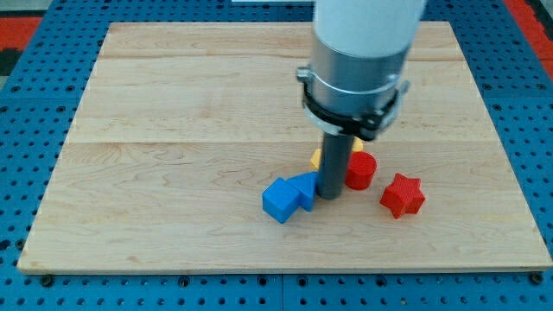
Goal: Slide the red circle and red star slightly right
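The wooden worktop (173,104) lies on a blue pegboard (34,104), and all the blocks sit in a cluster low and a little right of its centre. Most of the worktop, toward the view's top, left and far right, is bare wood, and a strip of bare wood separates the cluster from the bottom edge.

The red circle (361,170) stands just right of the rod, touching or nearly touching it. The red star (403,195) sits to the circle's lower right, near it with a small gap between them. Bare wood runs from the star to the worktop's right edge.

My tip (329,197) rests on the worktop between the blue blocks and the red circle. On its left, a small blue block (305,187) presses against the rod, and a blue cube (280,200) touches that block on its lower left. A yellow block (317,158) is mostly hidden behind the rod; its shape cannot be made out.

The arm carries a rod and no jaws, so nothing is clamped. No containers are on the worktop.
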{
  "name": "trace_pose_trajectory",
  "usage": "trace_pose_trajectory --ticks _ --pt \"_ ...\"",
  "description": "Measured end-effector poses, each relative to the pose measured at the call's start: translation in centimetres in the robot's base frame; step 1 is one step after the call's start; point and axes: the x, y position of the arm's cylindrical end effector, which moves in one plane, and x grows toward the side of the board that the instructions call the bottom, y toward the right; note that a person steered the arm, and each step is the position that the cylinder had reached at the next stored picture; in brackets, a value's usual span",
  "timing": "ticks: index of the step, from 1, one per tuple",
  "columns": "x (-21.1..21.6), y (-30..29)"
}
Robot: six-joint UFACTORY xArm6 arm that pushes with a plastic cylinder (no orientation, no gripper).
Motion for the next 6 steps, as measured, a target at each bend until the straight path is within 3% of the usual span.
trace_pose_trajectory --ticks 1,2,3,5,6 --pt "-3.1 -1.5" --pt "-5.6 2.4" --pt "-5.6 4.7" --pt "-3.8 0.2" --pt "-3.0 7.4"
